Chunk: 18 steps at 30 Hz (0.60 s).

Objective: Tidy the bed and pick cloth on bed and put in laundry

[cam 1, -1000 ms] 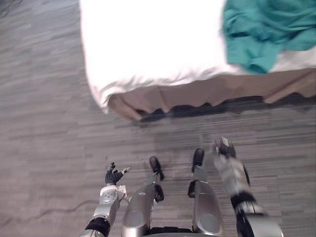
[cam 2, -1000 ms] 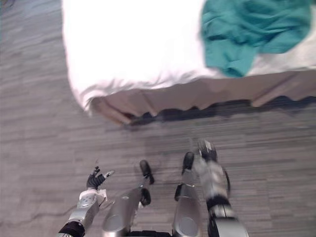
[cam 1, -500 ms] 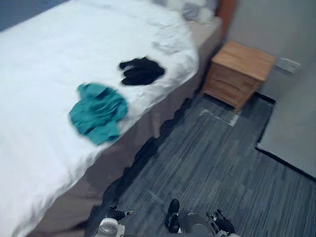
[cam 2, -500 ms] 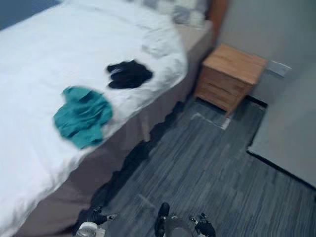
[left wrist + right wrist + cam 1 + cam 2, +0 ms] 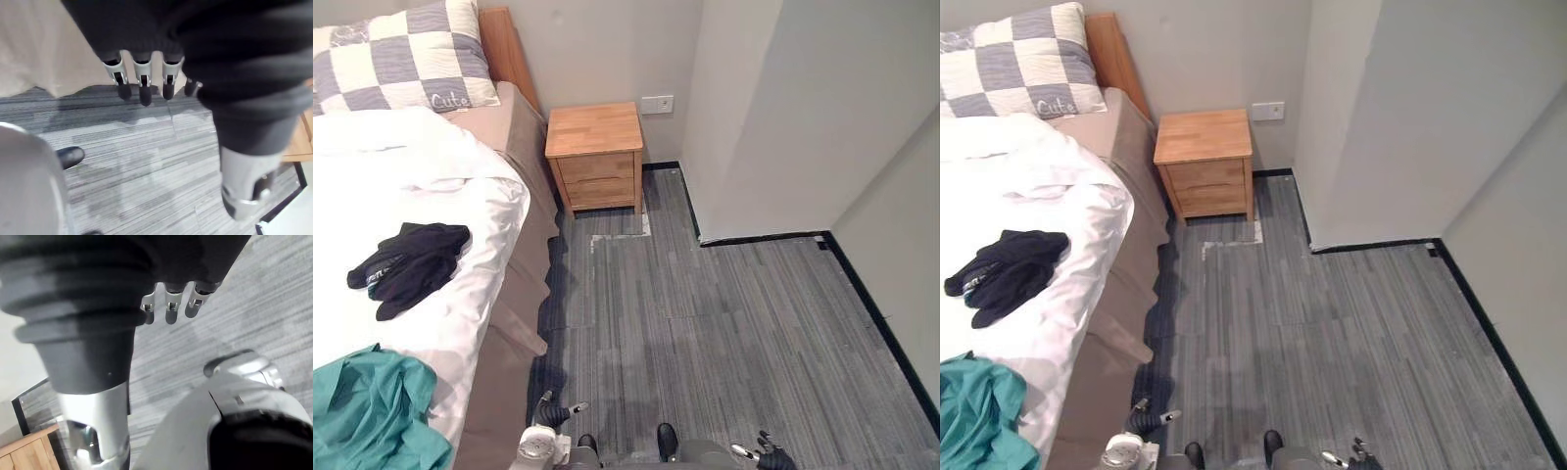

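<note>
A black cloth (image 5: 406,266) lies bunched on the white duvet (image 5: 431,186) near the bed's side edge. A teal cloth (image 5: 367,416) lies crumpled on the same duvet at the lower left, partly cut off by the frame. My left hand (image 5: 551,415) hangs low over the grey floor beside the bed skirt, with relaxed fingers (image 5: 142,85) holding nothing. My right hand (image 5: 769,454) hangs low at the bottom right over bare floor, its fingers (image 5: 168,308) also loose and empty. Both hands are well away from the cloths.
A checkered pillow (image 5: 406,59) leans at the wooden headboard (image 5: 507,54). A wooden nightstand (image 5: 597,152) stands against the wall beside the bed. A wall corner (image 5: 700,186) juts out on the right, with grey carpet (image 5: 705,333) between it and the bed.
The camera has swung from the bed's side toward its head, bringing the pillow, nightstand and wall into view. Both hands stay low and empty.
</note>
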Available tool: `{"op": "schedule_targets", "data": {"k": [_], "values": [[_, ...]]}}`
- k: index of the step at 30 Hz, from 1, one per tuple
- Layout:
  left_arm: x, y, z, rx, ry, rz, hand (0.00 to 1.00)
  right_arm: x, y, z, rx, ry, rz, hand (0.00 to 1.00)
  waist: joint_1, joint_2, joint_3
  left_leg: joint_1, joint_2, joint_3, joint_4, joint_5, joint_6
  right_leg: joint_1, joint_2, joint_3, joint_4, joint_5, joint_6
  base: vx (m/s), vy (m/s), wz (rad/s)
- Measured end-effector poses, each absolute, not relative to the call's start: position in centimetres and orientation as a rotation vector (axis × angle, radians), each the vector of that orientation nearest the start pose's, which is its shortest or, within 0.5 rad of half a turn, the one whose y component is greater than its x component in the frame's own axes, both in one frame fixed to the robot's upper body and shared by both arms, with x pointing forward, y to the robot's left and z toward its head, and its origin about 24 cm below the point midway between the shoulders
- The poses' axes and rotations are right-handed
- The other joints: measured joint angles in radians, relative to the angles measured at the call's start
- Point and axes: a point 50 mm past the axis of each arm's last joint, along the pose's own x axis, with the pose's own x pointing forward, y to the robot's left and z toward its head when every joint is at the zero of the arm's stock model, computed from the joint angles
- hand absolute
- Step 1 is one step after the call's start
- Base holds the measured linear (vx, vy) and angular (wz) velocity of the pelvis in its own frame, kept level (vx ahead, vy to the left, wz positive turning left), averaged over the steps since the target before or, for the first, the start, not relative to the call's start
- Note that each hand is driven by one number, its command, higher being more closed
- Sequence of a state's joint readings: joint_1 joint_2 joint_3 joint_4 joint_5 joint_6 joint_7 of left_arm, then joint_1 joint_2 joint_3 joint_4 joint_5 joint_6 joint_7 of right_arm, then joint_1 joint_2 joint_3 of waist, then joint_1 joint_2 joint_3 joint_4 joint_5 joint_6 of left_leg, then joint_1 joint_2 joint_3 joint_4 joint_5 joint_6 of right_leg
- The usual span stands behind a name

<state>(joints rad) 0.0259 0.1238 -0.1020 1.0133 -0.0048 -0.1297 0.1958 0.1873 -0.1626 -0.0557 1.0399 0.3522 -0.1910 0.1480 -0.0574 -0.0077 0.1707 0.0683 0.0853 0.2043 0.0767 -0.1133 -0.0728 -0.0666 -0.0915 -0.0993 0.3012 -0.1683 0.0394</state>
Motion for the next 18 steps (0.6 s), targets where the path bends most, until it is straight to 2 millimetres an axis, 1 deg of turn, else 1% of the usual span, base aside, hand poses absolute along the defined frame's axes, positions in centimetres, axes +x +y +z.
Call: {"op": "schedule_targets", "data": {"k": [1,2,3,4,5,6,7,8,9,10,11,12,13,14,15,16,17,18], "values": [[13.2,19.7,-14.5,0.256,0.900,0.153,0.00,7.6,-21.7,-15.5,0.238,0.950,-0.233,0.00,0.000,-0.020,0.000,0.033,-0.023,0.006,-0.013,0.000,0.014,-0.048,-0.025,-0.060,0.109,-0.015,-0.004,0.15,0.189,-0.42],[13.1,19.8,-14.5,0.262,0.901,0.151,0.00,7.9,-21.6,-15.4,0.237,0.944,-0.220,0.00,-0.002,-0.021,0.006,0.051,-0.026,0.005,-0.021,-0.002,0.019,-0.060,-0.031,-0.072,0.151,-0.017,0.001,0.24,0.215,-0.09],[13.1,19.8,-14.5,0.272,0.904,0.139,0.00,8.3,-21.2,-15.4,0.248,0.932,-0.215,0.00,-0.016,-0.001,0.014,0.074,-0.003,-0.003,-0.023,-0.014,0.032,-0.063,0.004,-0.074,0.137,-0.037,0.019,0.26,0.129,0.20],[13.5,20.0,-14.3,0.277,0.894,0.141,0.00,8.5,-21.3,-15.3,0.242,0.924,-0.213,0.00,-0.020,0.009,0.015,0.075,0.017,-0.023,-0.023,-0.020,0.035,-0.062,0.047,-0.090,0.056,-0.033,0.000,0.24,0.093,0.35],[13.6,20.3,-14.3,0.282,0.895,0.146,0.00,8.6,-21.4,-15.3,0.240,0.920,-0.215,0.00,-0.020,0.011,0.021,0.076,0.032,-0.031,-0.024,-0.025,0.030,-0.062,0.080,-0.094,-0.026,-0.005,-0.022,0.21,0.010,0.31],[13.8,20.5,-14.2,0.288,0.891,0.153,0.00,8.7,-21.3,-15.3,0.243,0.917,-0.217,0.00,-0.019,0.007,0.025,0.077,0.039,-0.036,-0.024,-0.029,0.028,-0.066,0.108,-0.089,-0.111,0.039,-0.029,0.21,-0.026,0.23],[13.8,20.9,-14.1,0.294,0.893,0.170,0.00,8.8,-21.1,-15.3,0.247,0.915,-0.218,0.00,-0.020,-0.006,0.027,0.080,0.038,-0.040,-0.023,-0.041,0.019,-0.077,0.122,-0.074,-0.195,0.099,-0.023,0.21,-0.053,0.17],[13.3,21.5,-14.2,0.295,0.908,0.202,0.00,8.7,-20.6,-15.4,0.256,0.918,-0.222,0.00,-0.019,-0.024,0.027,0.091,0.025,-0.044,-0.019,-0.058,0.012,-0.083,0.117,-0.051,-0.229,0.165,-0.024,0.23,-0.126,0.20],[12.5,21.4,-14.7,0.276,0.944,0.226,0.00,8.8,-20.8,-15.3,0.257,0.912,-0.239,0.00,-0.023,-0.020,0.034,0.112,0.037,-0.055,0.001,-0.088,-0.001,-0.056,0.127,-0.059,-0.211,0.187,-0.081,0.25,-0.154,0.11],[11.7,21.3,-14.9,0.249,0.965,0.268,0.00,9.2,-20.8,-15.2,0.255,0.901,-0.235,0.00,-0.019,-0.011,0.040,0.115,0.053,-0.051,0.052,-0.100,0.000,-0.044,0.134,-0.067,-0.182,0.141,-0.085,0.30,-0.182,0.13],[11.0,21.4,-15.1,0.216,0.982,0.316,0.00,9.4,-20.8,-15.0,0.258,0.893,-0.237,0.00,-0.018,-0.012,0.040,0.067,0.064,-0.055,0.184,-0.111,-0.005,-0.035,0.133,-0.074,-0.166,0.111,-0.100,0.22,-0.145,0.11],[11.0,21.5,-15.0,0.189,0.975,0.344,0.00,9.3,-20.9,-15.0,0.258,0.892,-0.241,0.00,-0.015,-0.014,0.038,0.023,0.072,-0.059,0.289,-0.113,-0.005,-0.025,0.131,-0.082,-0.168,0.100,-0.102,0.20,-0.167,0.28],[11.1,21.6,-14.8,0.151,0.950,0.396,0.00,9.2,-21.0,-14.9,0.259,0.890,-0.243,0.00,-0.006,-0.002,0.036,-0.088,0.101,-0.079,0.539,-0.090,0.012,0.014,0.145,-0.099,-0.194,0.083,-0.106,0.21,-0.160,0.22],[11.0,21.5,-14.6,0.124,0.930,0.420,0.00,8.8,-21.4,-14.9,0.245,0.899,-0.245,0.00,0.005,0.023,0.029,-0.190,0.148,-0.106,0.744,-0.010,0.027,0.076,0.182,-0.106,-0.254,0.077,-0.109,0.27,-0.140,0.02],[10.8,21.7,-14.6,0.110,0.919,0.438,0.00,8.6,-21.6,-14.9,0.227,0.910,-0.236,0.00,0.027,0.023,0.028,-0.244,0.171,-0.115,0.859,0.034,0.019,0.113,0.195,-0.095,-0.274,0.076,-0.120,0.27,-0.076,-0.20],[10.9,21.9,-14.5,0.105,0.911,0.445,0.00,8.8,-21.7,-14.9,0.220,0.907,-0.232,0.00,0.045,0.033,0.029,-0.272,0.176,-0.126,0.926,0.017,0.007,0.138,0.203,-0.085,-0.278,0.079,-0.126,0.31,-0.064,-0.26],[10.7,22.1,-14.5,0.099,0.910,0.442,0.00,9.1,-21.8,-14.9,0.213,0.905,-0.228,0.00,0.052,0.026,0.038,-0.301,0.167,-0.129,0.961,-0.031,0.006,0.179,0.205,-0.084,-0.296,0.077,-0.125,0.31,-0.083,-0.25],[10.3,22.3,-14.6,0.104,0.913,0.439,0.00,9.5,-21.8,-14.8,0.199,0.903,-0.218,0.00,0.059,0.023,0.036,-0.316,0.144,-0.104,0.891,-0.073,0.013,0.214,0.196,-0.076,-0.304,0.063,-0.120,0.29,-0.077,-0.25]]}}
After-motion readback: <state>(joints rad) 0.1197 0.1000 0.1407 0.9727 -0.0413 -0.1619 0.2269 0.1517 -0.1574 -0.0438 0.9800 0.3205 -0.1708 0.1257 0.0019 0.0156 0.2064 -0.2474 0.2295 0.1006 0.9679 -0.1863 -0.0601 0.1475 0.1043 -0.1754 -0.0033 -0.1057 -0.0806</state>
